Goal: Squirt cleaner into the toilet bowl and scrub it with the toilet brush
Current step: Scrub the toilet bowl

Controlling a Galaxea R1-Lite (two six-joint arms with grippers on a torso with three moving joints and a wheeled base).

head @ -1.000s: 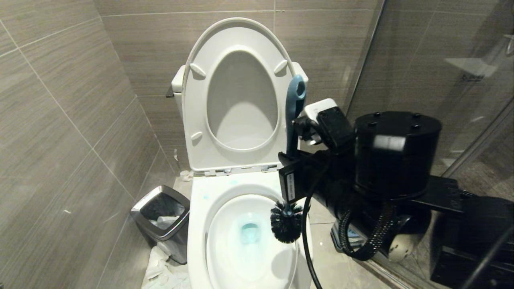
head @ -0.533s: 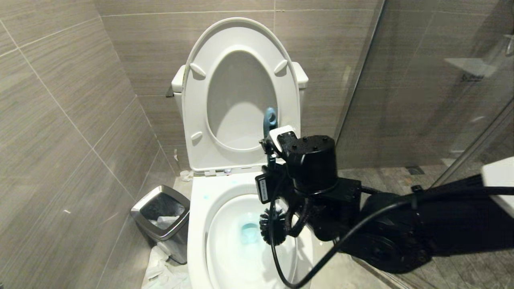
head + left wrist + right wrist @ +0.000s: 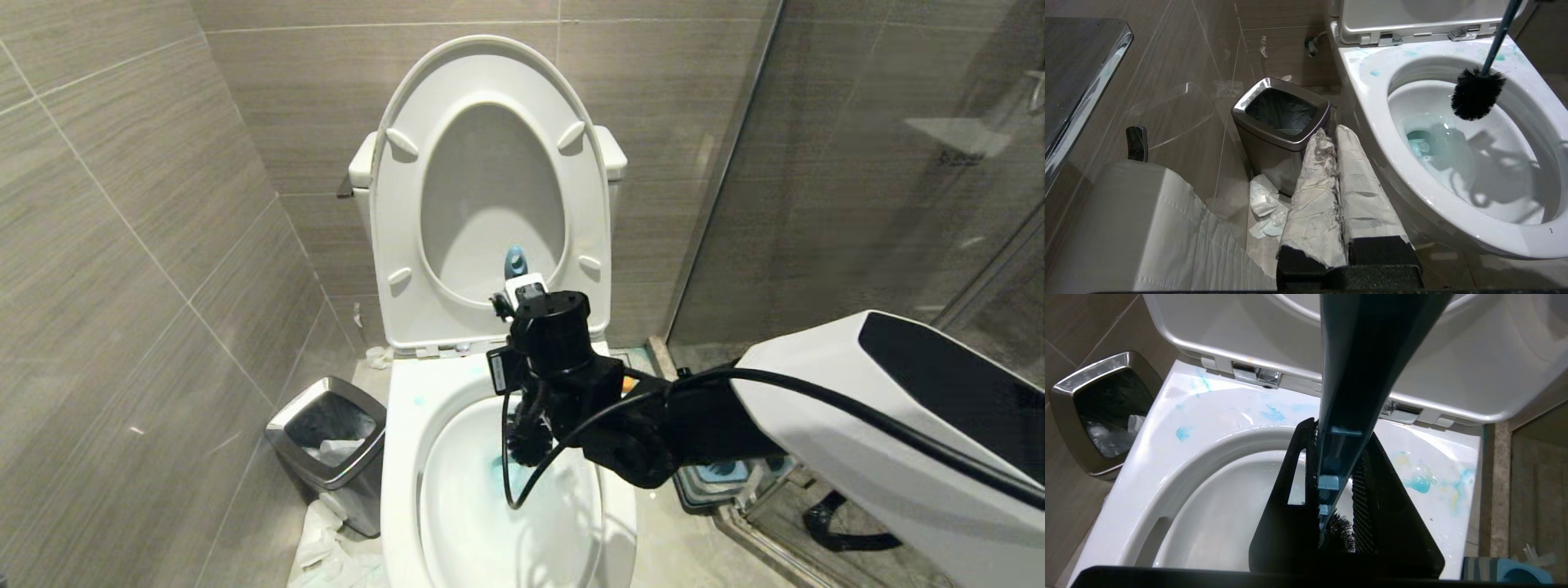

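The toilet bowl (image 3: 404, 457) stands open with seat and lid raised. My right gripper (image 3: 513, 314) (image 3: 1337, 435) is shut on the teal handle of the toilet brush (image 3: 1355, 375), which stands nearly upright over the bowl. Its dark head (image 3: 522, 437) (image 3: 1477, 93) hangs inside the bowl, just above the blue-tinted water (image 3: 1421, 145). Cleaner (image 3: 1417, 484) shows as blue smears and drops on the rear rim. My left gripper (image 3: 1333, 131) is shut and empty, its fingers wrapped in white paper, low beside the bowl's left side.
A chrome-rimmed dark bin (image 3: 326, 433) stands on the floor left of the toilet, with crumpled tissue (image 3: 326, 539) before it. The blue-grey brush holder (image 3: 727, 474) sits on the floor to the right, by the glass shower wall (image 3: 857, 163). A toilet-paper roll (image 3: 1147, 228) hangs on the left wall.
My right arm has reached forward and down, carrying the brush from over the bowl's right rim to its middle. The brush head now sits lower in the bowl. The left gripper has not moved.
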